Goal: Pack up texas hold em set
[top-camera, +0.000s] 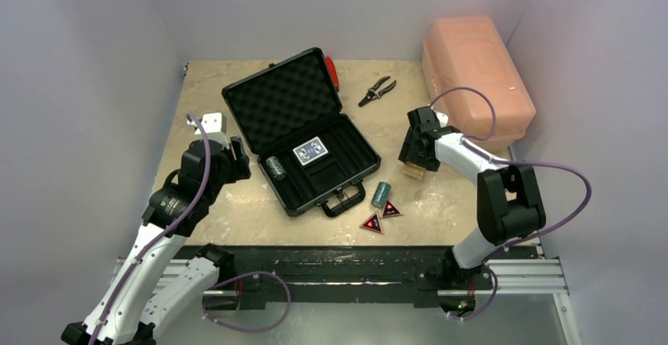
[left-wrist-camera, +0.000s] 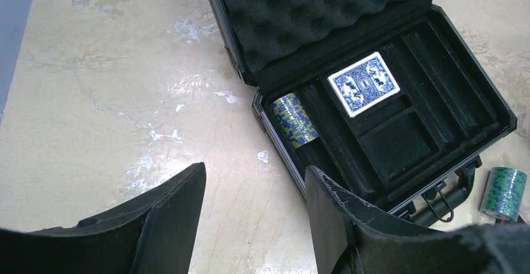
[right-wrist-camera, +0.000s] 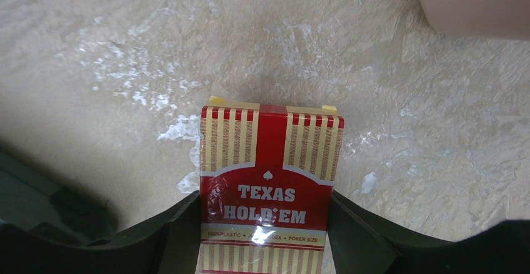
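Right gripper [right-wrist-camera: 265, 239] clamps the red deck [right-wrist-camera: 270, 180]; left gripper [left-wrist-camera: 255, 218] is spread wide and empty.
Only the right wrist view reads the deck's label. The overhead view places it at open table [top-camera: 449, 195] between the open briefcase [top-camera: 272, 101] and the pink box [top-camera: 473, 69]. There are two decks, with the blue deck [top-camera: 309, 151] cased. Of the two chip rolls [top-camera: 274, 166], the loose roll [top-camera: 381, 194] lies outside, near two triangles [top-camera: 372, 223].
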{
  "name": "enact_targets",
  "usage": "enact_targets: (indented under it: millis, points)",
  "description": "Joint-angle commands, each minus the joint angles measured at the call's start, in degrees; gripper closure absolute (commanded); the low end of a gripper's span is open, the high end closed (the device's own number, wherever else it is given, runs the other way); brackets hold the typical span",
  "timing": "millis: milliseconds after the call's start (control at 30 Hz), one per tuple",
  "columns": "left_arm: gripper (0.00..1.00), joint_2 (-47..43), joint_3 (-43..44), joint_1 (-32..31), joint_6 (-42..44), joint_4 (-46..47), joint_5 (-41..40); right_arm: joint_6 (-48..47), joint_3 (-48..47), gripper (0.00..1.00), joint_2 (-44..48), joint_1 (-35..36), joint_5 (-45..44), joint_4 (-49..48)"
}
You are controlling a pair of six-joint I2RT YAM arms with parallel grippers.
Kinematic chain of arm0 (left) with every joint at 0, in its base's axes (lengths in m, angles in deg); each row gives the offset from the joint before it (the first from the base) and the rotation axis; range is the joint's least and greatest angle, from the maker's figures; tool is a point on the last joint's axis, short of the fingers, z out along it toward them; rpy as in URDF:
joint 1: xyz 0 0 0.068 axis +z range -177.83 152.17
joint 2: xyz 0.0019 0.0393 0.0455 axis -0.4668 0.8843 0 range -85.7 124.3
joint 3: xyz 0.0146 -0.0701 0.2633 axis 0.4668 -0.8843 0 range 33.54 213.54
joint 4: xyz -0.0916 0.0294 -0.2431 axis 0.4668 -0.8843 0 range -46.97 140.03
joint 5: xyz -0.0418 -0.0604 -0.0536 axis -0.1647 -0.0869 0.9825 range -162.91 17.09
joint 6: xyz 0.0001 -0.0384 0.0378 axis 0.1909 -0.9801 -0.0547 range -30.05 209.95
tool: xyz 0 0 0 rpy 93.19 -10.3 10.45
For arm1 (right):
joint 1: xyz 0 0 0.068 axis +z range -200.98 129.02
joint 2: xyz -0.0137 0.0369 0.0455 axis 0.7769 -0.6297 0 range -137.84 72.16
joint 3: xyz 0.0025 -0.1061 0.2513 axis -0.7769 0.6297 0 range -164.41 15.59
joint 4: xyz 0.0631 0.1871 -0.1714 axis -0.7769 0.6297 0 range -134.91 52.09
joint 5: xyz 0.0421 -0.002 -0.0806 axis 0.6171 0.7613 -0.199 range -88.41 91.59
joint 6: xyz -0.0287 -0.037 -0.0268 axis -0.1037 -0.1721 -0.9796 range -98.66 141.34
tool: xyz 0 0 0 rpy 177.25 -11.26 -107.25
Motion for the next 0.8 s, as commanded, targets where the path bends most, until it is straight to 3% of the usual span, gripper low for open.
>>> enact_targets:
  millis: [0,433,767]
  points:
    - [0.41,-0.55,2.13,0.39,1.05,0.32,0.52,0.82,-4.73,1.0,5.48,-0.07,0.7,1.84]
    - [0.45,-2.06,1.03,0.39,-1.06,0.81,-5.65,7.08,-13.69,1.0,12.37,0.84,7.69,6.3]
    - [0.46,-1.87,1.46,0.39,0.24,0.95,-1.64,19.66,-21.27,1.0,12.84,13.41,-1.69,10.28]
